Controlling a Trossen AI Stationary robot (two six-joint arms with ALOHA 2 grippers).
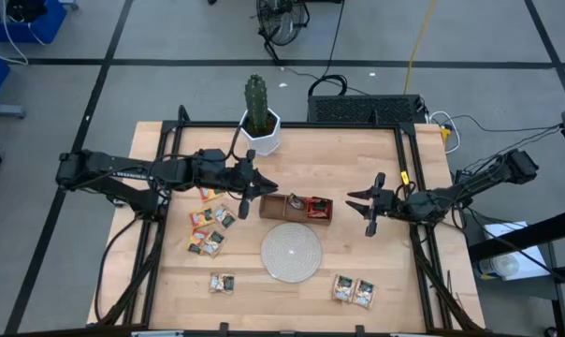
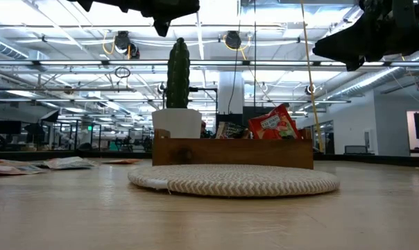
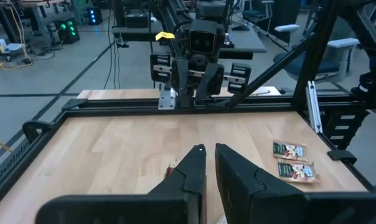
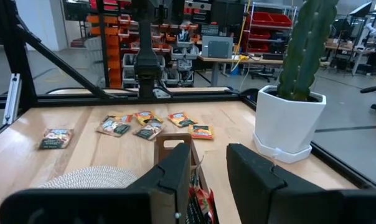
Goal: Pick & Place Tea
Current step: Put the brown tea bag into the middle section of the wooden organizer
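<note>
Two grippers hover over the table. The left gripper [image 1: 261,187], fingers nearly together with nothing seen between them, is held at the near end of the one wooden tray [image 1: 273,215]. The right gripper [image 1: 365,204], fingers parted and empty, is held just beyond the tray's far end. One woven disc [image 1: 291,251] lies beside both. About nine tea sachets [image 1: 212,241] can be counted loose, though overlaps make this uncertain: most near the left gripper, two [image 1: 354,291] nearer the right. A fresh pick is judged next, calling for a descent onto one sachet.

Bare tabletop [image 1: 385,262] between disc [image 1: 291,252] and right sachets [image 1: 354,291], cactus pot [image 1: 260,131] blocking behind tray [image 1: 296,208]
</note>
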